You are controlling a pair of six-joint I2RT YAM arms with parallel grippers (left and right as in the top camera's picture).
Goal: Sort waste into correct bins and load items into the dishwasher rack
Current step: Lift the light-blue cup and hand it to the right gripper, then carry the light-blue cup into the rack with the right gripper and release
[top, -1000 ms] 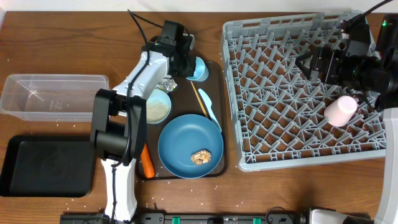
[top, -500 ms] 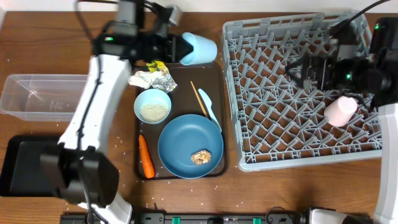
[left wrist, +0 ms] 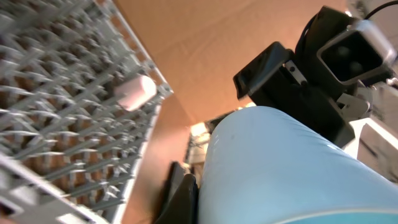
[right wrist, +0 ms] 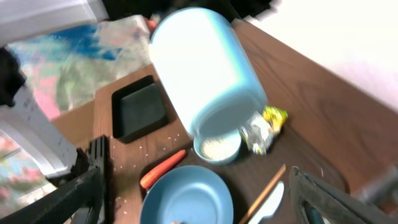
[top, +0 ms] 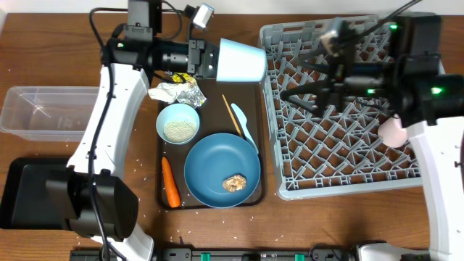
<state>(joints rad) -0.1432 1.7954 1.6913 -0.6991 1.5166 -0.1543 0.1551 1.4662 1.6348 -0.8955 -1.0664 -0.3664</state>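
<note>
The light blue cup [top: 243, 61] is clamped in the left gripper [top: 216, 59] and held on its side in the air, over the far edge of the dark brown serving tray [top: 214, 119]. Its narrower end is turned right, toward the dishwasher rack [top: 341, 170]. The right gripper [top: 301, 78] is seen above the rack's far left part, fingers spread wide apart and pointed toward the cup. The pink cup [top: 390, 132] is lodged at the rack's right side, partly hidden by the right arm.

On the tray, the blue plate [top: 210, 163] is set at the near end, with the brown food lump [top: 233, 183] on it. The carrot [top: 170, 183] is laid just left of the plate. The light blue bowl [top: 161, 114], with rice grains [top: 178, 129] in it, is placed farther back. The knife [top: 245, 123] and chopstick [top: 230, 114] are laid side by side to the bowl's right. Crumpled paper [top: 165, 90] and wrappers [top: 190, 93] are bunched beyond the bowl.

At the left, the clear tub [top: 58, 112] is seen far and the black tray [top: 51, 192] near.
</note>
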